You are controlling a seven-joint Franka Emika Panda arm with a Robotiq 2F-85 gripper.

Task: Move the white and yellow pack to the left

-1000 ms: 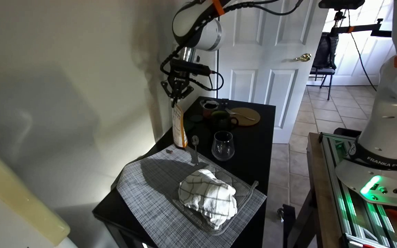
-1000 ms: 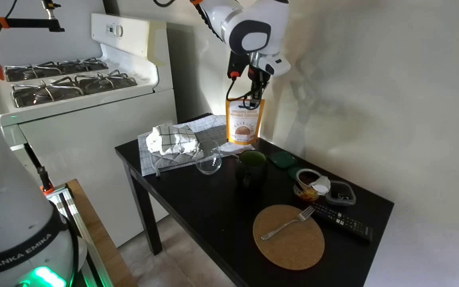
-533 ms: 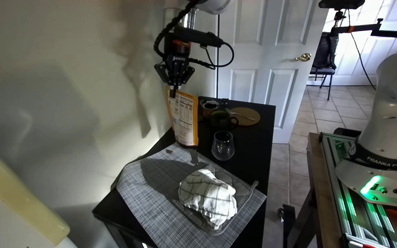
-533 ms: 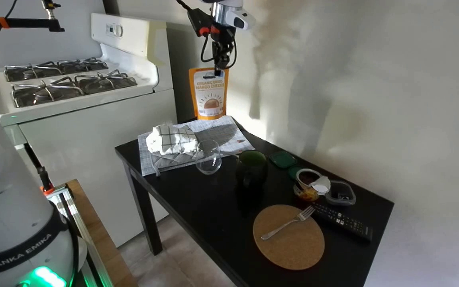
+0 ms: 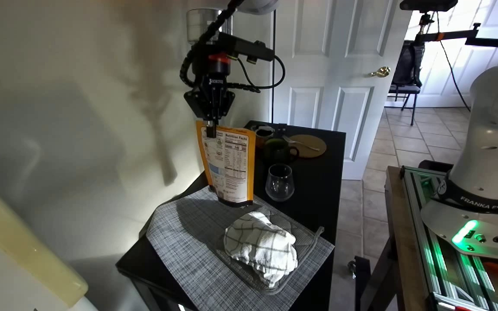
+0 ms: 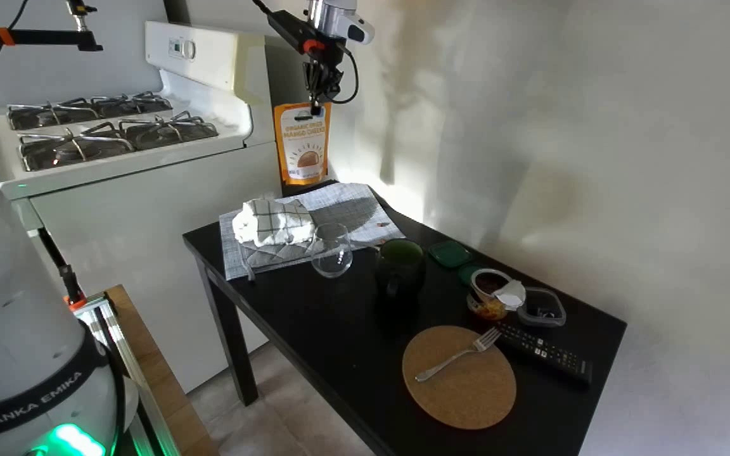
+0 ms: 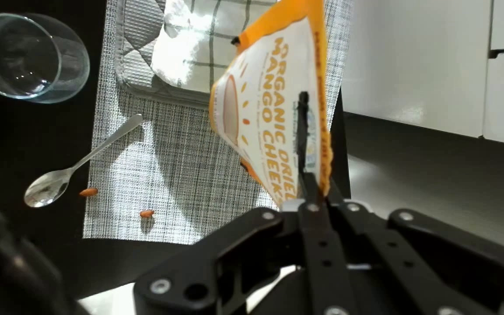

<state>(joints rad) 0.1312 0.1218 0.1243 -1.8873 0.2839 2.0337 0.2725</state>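
Two brown bits point(image 7: 88, 192) and a whole spoon point(image 7: 59, 179) show in the wrist view, the burners point(image 6: 70, 149) of the stove point(image 6: 143, 196) in an exterior view, and the back of the white and yellow pack point(image 5: 228, 166) in an exterior view. That back reads Nutrition Facts, the front Organic Dried Mango Cheeks; Franka Emika marks the robot base point(image 6: 23, 399) and Robotiq the gripper point(image 5: 211, 130), whose jaws pinch the pack's top edge, holding it upright above the placemat point(image 5: 188, 242). A strip of placemat lies between the towel point(image 5: 260, 246) and the edge of the desk point(image 6: 339, 323) by the wall point(image 5: 115, 108), with the glass point(image 5: 280, 183) just beside the placemat.
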